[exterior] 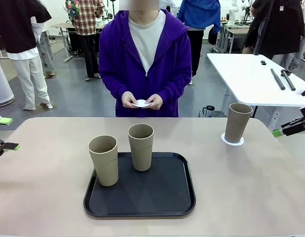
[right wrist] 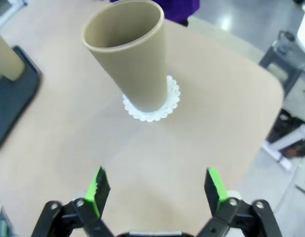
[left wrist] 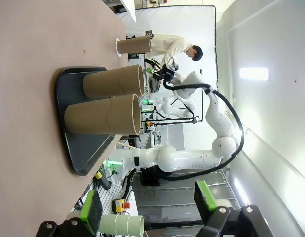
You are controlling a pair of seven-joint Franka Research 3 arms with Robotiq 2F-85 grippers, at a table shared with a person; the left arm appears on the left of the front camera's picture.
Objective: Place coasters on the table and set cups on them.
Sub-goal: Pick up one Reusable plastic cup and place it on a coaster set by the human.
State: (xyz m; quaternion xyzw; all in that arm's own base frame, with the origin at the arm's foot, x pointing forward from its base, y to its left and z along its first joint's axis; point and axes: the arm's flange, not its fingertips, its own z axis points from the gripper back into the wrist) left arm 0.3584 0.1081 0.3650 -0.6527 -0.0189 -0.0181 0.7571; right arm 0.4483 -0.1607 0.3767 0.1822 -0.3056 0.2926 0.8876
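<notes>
Front: person's hands [exterior: 129, 100] held coaster [exterior: 142, 103].
Right wrist: right claw [right wrist: 157, 190] spread before cup [right wrist: 130, 54].
Left wrist: left claw [left wrist: 148, 205] spread.

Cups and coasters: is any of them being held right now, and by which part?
Left gripper and right gripper are open, holding nothing. The person's hands hold a coaster by its edges.

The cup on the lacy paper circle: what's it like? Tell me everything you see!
The cup is a tall tumbler without a handle, matte beige-tan, wider at the rim than the base. It stands upright on a white lacy coaster whose scalloped edge peeks out around its base, on the table, far right, away from the black tray. Nothing but the coaster touches it.
</notes>
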